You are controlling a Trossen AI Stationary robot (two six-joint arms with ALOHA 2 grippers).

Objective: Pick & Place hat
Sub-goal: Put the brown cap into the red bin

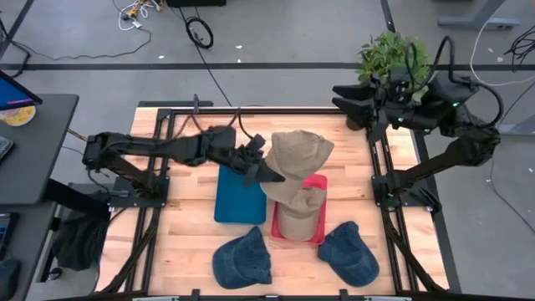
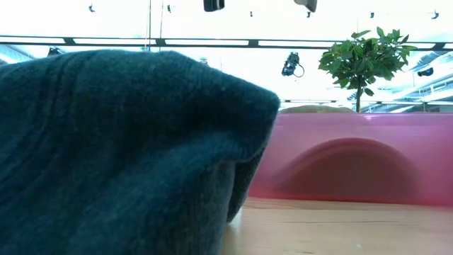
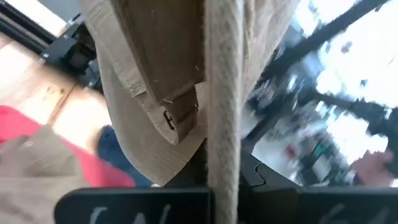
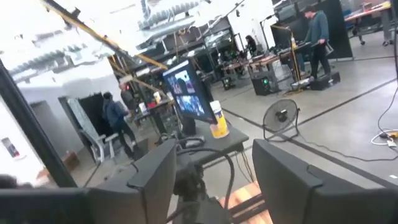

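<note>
**Kid:** Hat (image 1: 299,155) first! Where is it hanging?

**Helper:** The tan hat is hanging in the air over the red bin (image 1: 319,182). The left gripper (image 1: 266,174) is pinching it shut by the edge. Another tan hat (image 1: 299,216) is already sitting in the bin.

**Kid:** What could be going wrong?

**Helper:** The hat is big and floppy, bigger than the bin looks. If the gripper is letting go too high, the hat could be flopping over the bin's side and landing on the table (image 1: 188,242).

**Kid:** And the hat that is in there?

**Helper:** It is filling up the bin, so the new one might be sliding off it.

**Kid:** Could it be slipping?

**Helper:** Maybe. The gripper is only holding a thin bit of cloth.

**Kid:** And the other arm?

**Helper:** The right gripper (image 4: 211,180) is waiting up by the plant (image 1: 391,54), fingers apart, holding nothing.

**Kid:** And the blue hats (image 1: 242,259)?

**Helper:** They are lying near the bin, not in the way.
</note>
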